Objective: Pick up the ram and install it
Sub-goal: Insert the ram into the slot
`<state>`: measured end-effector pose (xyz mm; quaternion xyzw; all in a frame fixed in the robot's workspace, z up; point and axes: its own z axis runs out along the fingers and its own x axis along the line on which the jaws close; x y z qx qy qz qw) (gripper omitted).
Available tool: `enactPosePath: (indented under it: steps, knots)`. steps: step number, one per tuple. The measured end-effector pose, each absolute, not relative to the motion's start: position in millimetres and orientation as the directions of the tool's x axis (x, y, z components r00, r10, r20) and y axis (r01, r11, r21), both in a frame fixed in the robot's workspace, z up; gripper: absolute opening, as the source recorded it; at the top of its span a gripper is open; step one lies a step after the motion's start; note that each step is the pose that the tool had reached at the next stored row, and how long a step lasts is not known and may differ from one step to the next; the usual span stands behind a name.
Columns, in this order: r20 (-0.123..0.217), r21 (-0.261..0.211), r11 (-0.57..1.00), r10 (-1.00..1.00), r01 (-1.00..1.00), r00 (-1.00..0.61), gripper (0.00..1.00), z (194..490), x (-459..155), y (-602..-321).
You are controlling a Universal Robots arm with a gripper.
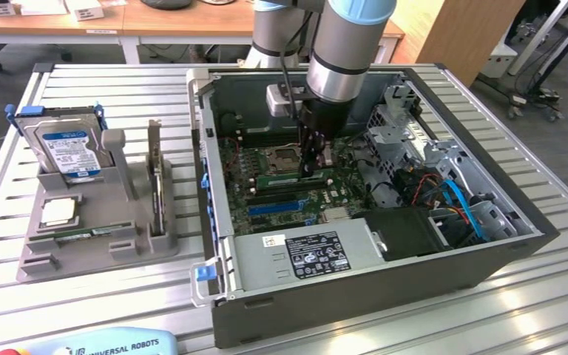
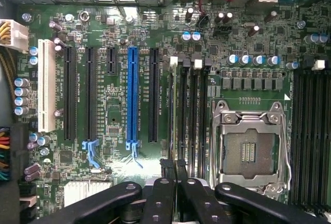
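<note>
My gripper [image 1: 310, 168] reaches down into the open computer case [image 1: 363, 296], over the motherboard just beside the CPU socket [image 1: 282, 157]. In the wrist view the gripper [image 2: 173, 182] is shut, its black fingers [image 2: 160, 198] pressed together on a thin board seen edge-on. That board is the ram [image 2: 172, 110]. It runs along the memory slots [image 2: 194, 105] between the long blue slot [image 2: 132, 94] and the CPU socket [image 2: 251, 146]. Whether the ram sits fully in its slot I cannot tell.
A grey holder [image 1: 97, 244] on the exterior view's left carries a blue-labelled hard drive [image 1: 67, 148] and an upright card [image 1: 154, 170]. Inside the case are a power supply [image 1: 304, 255], blue and red cables [image 1: 461, 200] and drive cages [image 1: 413, 133]. The case walls stand close around the arm.
</note>
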<state>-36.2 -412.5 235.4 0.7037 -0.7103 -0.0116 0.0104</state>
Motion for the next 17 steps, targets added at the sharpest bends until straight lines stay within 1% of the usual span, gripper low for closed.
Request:
enactPosePath:
  steps: [17]
  knots:
    - [-0.002,0.031,0.015,-1.000,-0.999,-0.015,0.11,234.1,-34.3,-412.4]
